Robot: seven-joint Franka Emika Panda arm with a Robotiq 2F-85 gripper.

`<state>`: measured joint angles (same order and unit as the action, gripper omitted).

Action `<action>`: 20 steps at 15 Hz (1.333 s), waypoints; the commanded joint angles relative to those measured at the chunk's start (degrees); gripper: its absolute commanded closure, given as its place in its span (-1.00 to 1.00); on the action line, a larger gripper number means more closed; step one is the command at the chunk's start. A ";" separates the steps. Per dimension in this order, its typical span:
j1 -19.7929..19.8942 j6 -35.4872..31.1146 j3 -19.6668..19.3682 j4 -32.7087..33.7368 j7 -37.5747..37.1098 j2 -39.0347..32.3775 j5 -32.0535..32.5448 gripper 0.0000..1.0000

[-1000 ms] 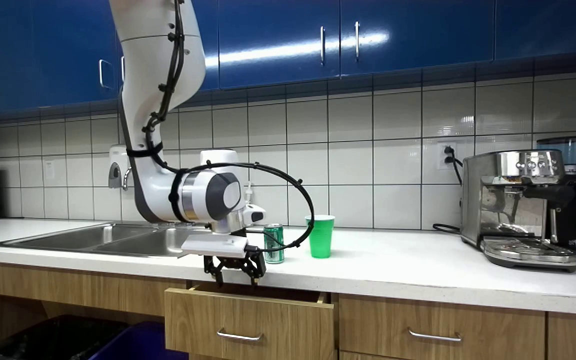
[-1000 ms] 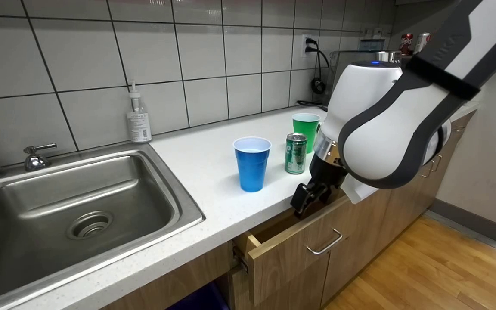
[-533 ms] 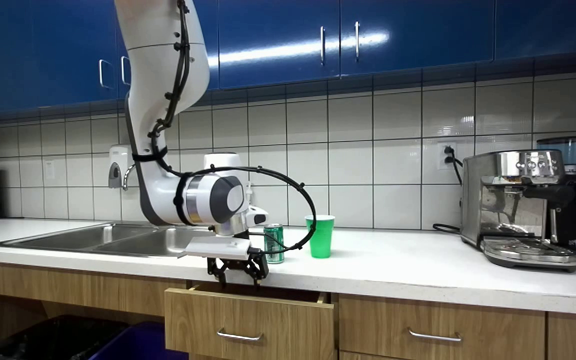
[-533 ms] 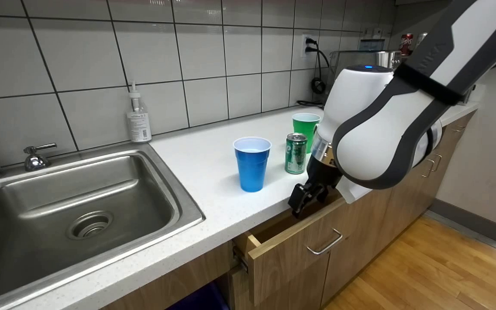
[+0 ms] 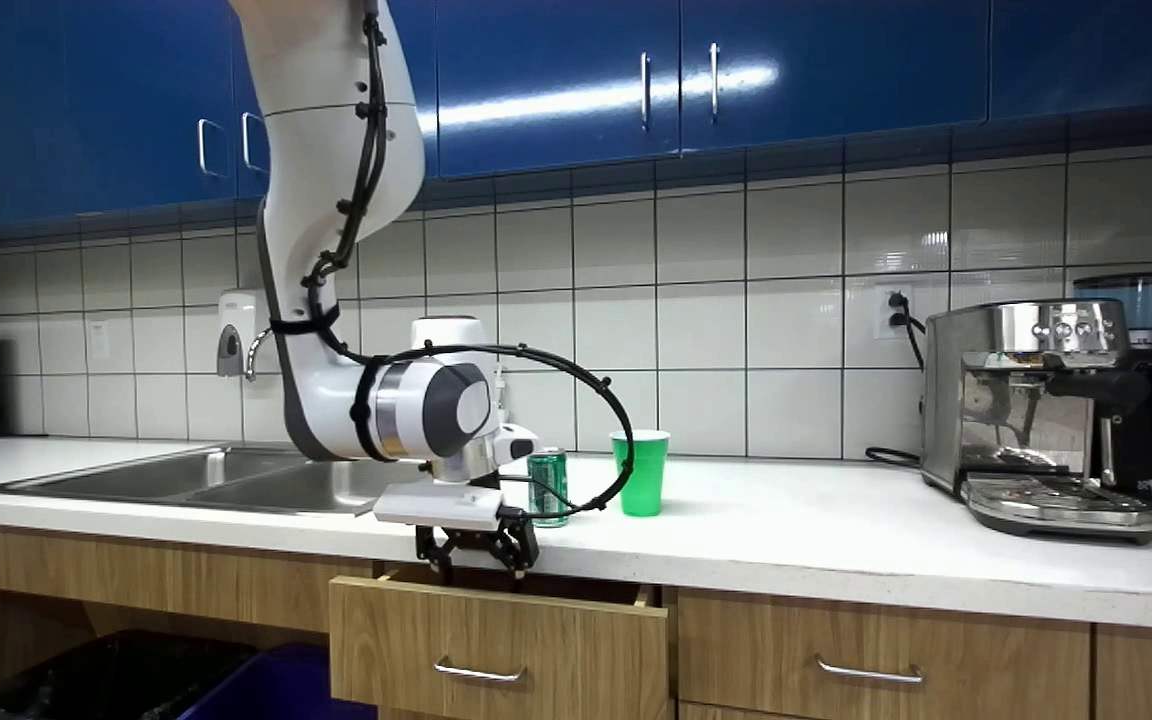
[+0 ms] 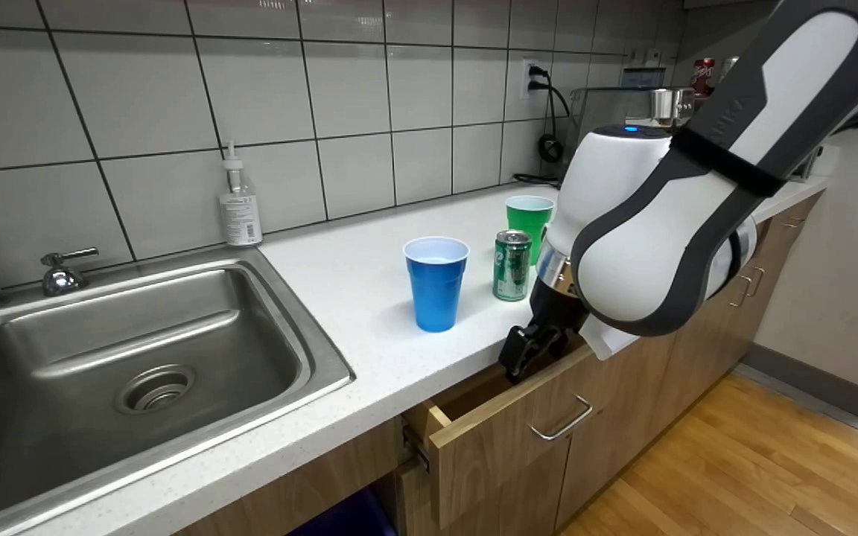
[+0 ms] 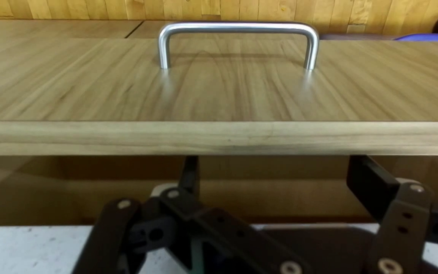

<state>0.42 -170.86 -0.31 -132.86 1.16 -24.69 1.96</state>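
Note:
My gripper is open and empty, pointing down at the open wooden drawer, between the counter edge and the drawer front. In an exterior view the gripper is at the drawer opening, behind the drawer front. In the wrist view the fingers stand wide apart, and their tips are hidden behind the top edge of the drawer front. The metal handle is on its outer face. The visible part of the drawer's inside shows bare wood. A green can stands on the counter near the gripper.
A blue cup and a green cup stand upright on the white counter. A sink and a soap bottle are at one side, an espresso machine at the other. Bins stand below the counter.
The arm has moved slightly, and the gripper has come down so the fingertips sit lower in the drawer opening. The drawer, can and cups have not moved.

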 commanded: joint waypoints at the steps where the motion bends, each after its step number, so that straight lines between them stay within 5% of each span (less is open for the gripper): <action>1: 2.87 0.79 3.12 0.55 2.39 -0.67 -1.70 -1.00; 6: 9.04 4.92 9.32 -0.06 6.08 0.42 -5.93 -1.00; 10: 10.53 8.63 10.19 -0.02 8.44 1.67 -7.51 -1.00; 20: 1.03 18.48 0.80 0.17 0.94 4.39 -1.48 -1.00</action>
<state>4.68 -157.10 3.98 -130.81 5.52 -23.38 -2.88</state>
